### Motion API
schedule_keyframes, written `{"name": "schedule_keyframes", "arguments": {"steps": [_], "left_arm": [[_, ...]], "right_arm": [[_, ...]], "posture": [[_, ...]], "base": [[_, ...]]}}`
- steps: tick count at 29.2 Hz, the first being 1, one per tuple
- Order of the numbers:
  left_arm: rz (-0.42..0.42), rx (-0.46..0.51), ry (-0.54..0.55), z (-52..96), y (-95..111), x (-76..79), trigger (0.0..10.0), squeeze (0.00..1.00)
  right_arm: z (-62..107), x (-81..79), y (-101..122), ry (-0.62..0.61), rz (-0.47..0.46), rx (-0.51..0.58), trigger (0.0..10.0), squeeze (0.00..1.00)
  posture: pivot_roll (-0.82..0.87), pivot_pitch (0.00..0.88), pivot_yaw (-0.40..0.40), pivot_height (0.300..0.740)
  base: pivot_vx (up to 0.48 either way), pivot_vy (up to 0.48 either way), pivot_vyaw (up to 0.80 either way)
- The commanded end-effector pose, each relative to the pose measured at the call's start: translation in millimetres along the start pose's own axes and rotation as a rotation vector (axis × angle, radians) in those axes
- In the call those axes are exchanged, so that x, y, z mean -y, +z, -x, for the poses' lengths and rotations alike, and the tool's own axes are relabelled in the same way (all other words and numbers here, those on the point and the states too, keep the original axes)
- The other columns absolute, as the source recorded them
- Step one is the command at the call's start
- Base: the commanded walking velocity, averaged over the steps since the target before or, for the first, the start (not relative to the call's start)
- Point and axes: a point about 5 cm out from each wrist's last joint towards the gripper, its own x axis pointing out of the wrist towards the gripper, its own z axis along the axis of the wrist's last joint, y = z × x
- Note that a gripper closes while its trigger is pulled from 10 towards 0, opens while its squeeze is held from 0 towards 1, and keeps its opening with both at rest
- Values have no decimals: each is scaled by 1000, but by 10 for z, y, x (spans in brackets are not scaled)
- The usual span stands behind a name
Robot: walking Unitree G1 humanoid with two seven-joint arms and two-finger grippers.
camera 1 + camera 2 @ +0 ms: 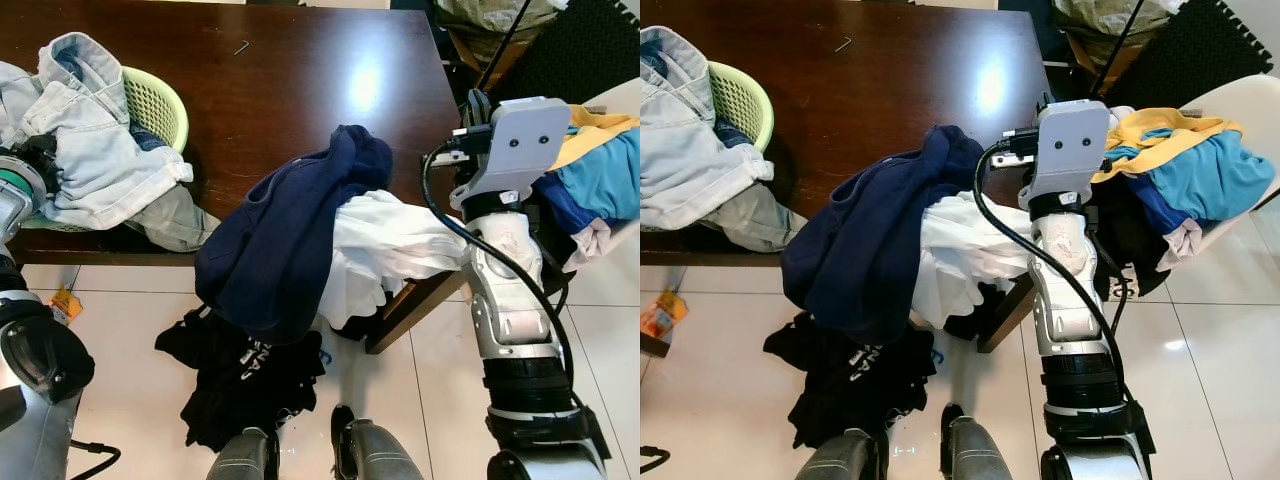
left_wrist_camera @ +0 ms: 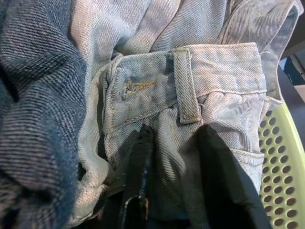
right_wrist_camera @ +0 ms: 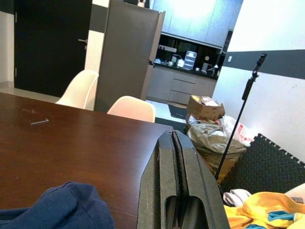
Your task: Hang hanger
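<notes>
Honestly, we can't spot a hanger anywhere here, so where it sits and how it looks we can't tell — our guess is it'd be light and stiff, best pinched at the shoulder bar.

Left eye view: dark table [image 1: 290, 90], green basket [image 1: 155, 100] upper left with pale jeans [image 1: 85, 140] draped over it, navy hoodie [image 1: 290, 230] and white shirt [image 1: 385, 245] hanging off the edge in the middle.

Right eye view: right arm [image 1: 1065, 270] raised at center right beside a chair [image 1: 1240, 100] piled with clothes.

Left wrist view: left gripper [image 2: 174, 176] partly open, fingers pressed on the denim waistband — soft, heavy, floppy stuff.

Right wrist view: right gripper [image 3: 177, 167] clamped together, empty, above the table.
</notes>
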Motion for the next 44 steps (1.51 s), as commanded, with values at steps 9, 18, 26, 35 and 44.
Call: {"name": "schedule_keyframes", "arguments": {"steps": [9, 18, 26, 35, 44], "left_arm": [[-6, -6, 65, 4, -10, -135, 0, 0], [-325, 331, 36, 127, 300, 177, 0, 0], [-793, 834, -165, 589, 501, 974, 10000, 0], [-1095, 1274, -514, 1172, 402, 1737, 10000, 0], [-1244, 1755, -624, 1709, 376, 2230, 10000, 0]], "right_arm": [[-10, -15, -14, 5, -16, 1, 10000, 0], [-25, -20, -4, 5, -21, 7, 10000, 0], [-43, -34, 8, 2, -28, 13, 10000, 0], [-50, -50, 9, 0, -36, 16, 10000, 0], [-67, -63, 11, -3, -47, 22, 10000, 0]], "posture": [[25, 122, -3, 740], [26, 113, -4, 740], [33, 110, 0, 740], [40, 103, -2, 740], [48, 90, -3, 740]], "base": [[0, 0, 0], [0, 0, 0], [0, 0, 0], [0, 0, 0], [0, 0, 0]]}}
